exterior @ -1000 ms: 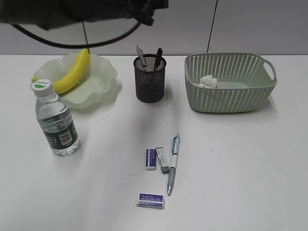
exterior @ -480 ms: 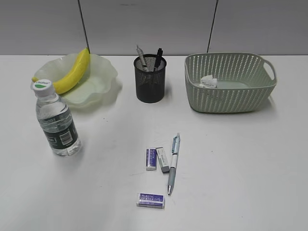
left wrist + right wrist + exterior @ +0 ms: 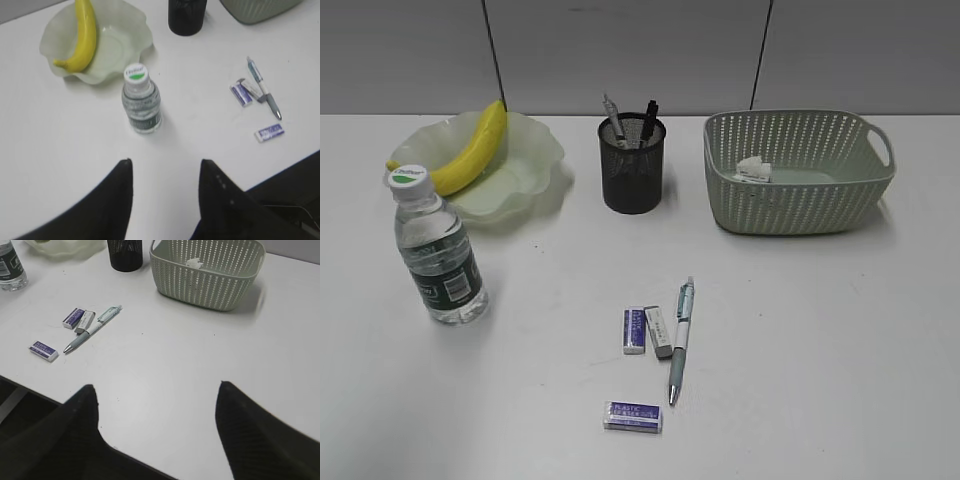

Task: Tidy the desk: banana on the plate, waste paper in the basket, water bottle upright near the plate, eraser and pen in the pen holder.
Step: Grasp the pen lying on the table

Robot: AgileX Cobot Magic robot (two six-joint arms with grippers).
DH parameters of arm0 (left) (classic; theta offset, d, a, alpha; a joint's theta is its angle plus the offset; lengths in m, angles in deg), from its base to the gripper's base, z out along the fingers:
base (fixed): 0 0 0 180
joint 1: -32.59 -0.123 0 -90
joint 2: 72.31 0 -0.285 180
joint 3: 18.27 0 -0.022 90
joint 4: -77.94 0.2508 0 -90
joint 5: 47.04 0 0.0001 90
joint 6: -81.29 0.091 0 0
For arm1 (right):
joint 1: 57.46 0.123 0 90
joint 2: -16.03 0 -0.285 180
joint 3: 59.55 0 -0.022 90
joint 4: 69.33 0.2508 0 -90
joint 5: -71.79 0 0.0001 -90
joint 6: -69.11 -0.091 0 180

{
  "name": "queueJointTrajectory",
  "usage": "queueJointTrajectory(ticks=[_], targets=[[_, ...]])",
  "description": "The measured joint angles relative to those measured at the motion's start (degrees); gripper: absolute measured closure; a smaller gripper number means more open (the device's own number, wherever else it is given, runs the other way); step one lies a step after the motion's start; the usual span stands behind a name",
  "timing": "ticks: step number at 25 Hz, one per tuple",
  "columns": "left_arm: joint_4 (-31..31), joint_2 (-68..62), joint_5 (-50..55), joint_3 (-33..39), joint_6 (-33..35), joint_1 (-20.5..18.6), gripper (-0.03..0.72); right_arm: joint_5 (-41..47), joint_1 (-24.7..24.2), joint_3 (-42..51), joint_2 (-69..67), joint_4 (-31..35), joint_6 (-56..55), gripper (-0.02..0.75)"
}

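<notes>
On the desk: three of five chores appear complete; the erasers and one pen are left.

Exterior view: the banana [image 3: 470, 150] lies in the plate [image 3: 535, 180] at 10 o'clock; the water bottle [image 3: 435, 250] stands upright just beside it at 9 o'clock; the waste paper [image 3: 753, 168] sits in the basket [image 3: 800, 172] at 2 o'clock. The pen holder [image 3: 633, 162] at 12 o'clock already has pens in it. Three erasers [image 3: 634, 330] and a pen [image 3: 680, 340] lie loose at 6 o'clock. No claw appears here.
Left wrist view: the left claw [image 3: 165, 172] is spread and empty; the bottle is near at 12 o'clock, the loose erasers well apart at 2 o'clock.
Right wrist view: the right claw [image 3: 157, 402] is spread and empty; pen and erasers lie at 10 o'clock, apart from it. Judged better placed for the next pick.
</notes>
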Motion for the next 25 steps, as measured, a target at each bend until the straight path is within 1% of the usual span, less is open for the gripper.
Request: queueJointTrajectory(ticks=[3, 6, 9, 12, 16, 18, 21, 25], targets=[[-0.6, 9.4, 0.3, 9.8, -0.1, 0.0, 0.358, 0.0, 0.0, 0.0, 0.0, 0.0, 0.0, 0.162], [-0.6, 19.1, 0.4, 17.7, -0.1, 0.0, 0.358, 0.0, 0.0, 0.0, 0.0, 0.0, 0.0, 0.162], [-0.6, 27.8, 0.3, 23.3, -0.1, 0.0, 0.358, 0.0, 0.0, 0.0, -0.5, 0.0, 0.1, 0.162], [-1.0, 35.1, -1.1, 26.2, -0.1, 0.0, 0.358, -0.6, 0.0, -0.4, -6.3, 0.6, 0.4, 0.162], [-1.0, 40.1, -3.4, 27.5, -0.1, 0.0, 0.374, -5.8, 0.0, -3.3, -21.5, 0.9, 0.7, 0.161], [-1.0, 41.1, -4.5, 28.1, -0.1, 0.0, 0.384, -8.5, 0.0, -6.4, -30.6, 1.0, 1.1, 0.161], [-1.0, 41.1, -5.0, 28.4, -0.1, 0.0, 0.390, -10.4, 0.0, -13.0, -46.6, 1.6, 1.1, 0.172], [-1.0, 41.1, -5.2, 28.4, -0.1, 0.0, 0.393, -10.2, 0.0, -24.4, -65.8, 6.6, 0.5, 0.200]])
